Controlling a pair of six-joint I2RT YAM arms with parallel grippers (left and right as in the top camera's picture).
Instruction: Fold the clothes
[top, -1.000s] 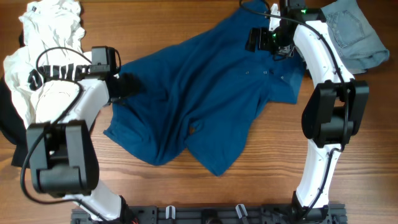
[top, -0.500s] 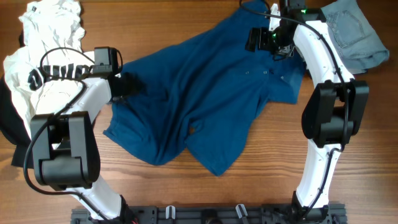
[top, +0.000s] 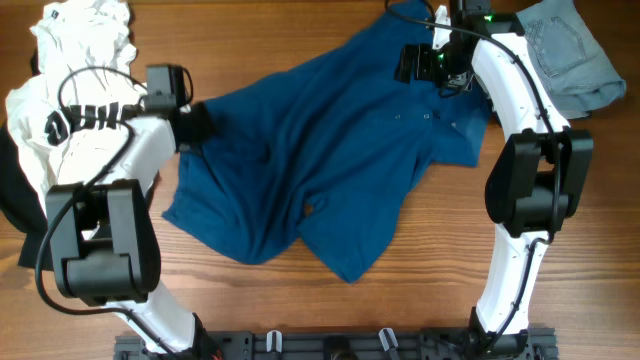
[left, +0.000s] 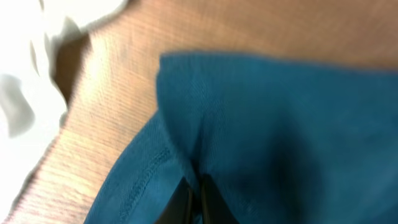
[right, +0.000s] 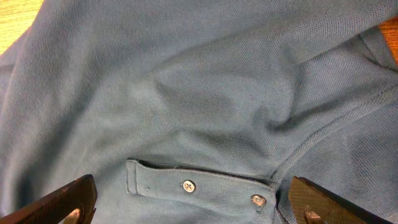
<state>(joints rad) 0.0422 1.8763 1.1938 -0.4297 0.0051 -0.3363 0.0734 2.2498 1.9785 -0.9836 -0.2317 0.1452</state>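
The clothes lie spread over the table. The large teal-blue shirt (top: 320, 160) is in the middle, rumpled and unfolded. My left gripper (top: 203, 126) is at the shirt's left edge, shut on a pinched ridge of its fabric (left: 186, 155), with the dark fingertips (left: 183, 202) pressed together. My right gripper (top: 425, 66) hovers over the shirt's collar end. It is open, with its fingers (right: 68, 202) wide on either side of the button placket (right: 186, 185) and holding nothing.
A white tee with black lettering (top: 70, 110) is heaped at the far left, over a black garment (top: 10, 195). Pale-blue denim jeans (top: 565, 55) lie at the back right corner. Bare wooden tabletop (top: 330, 310) shows along the front.
My left gripper has shut on the shirt's left edge and moved slightly toward the back. The right arm has not moved.
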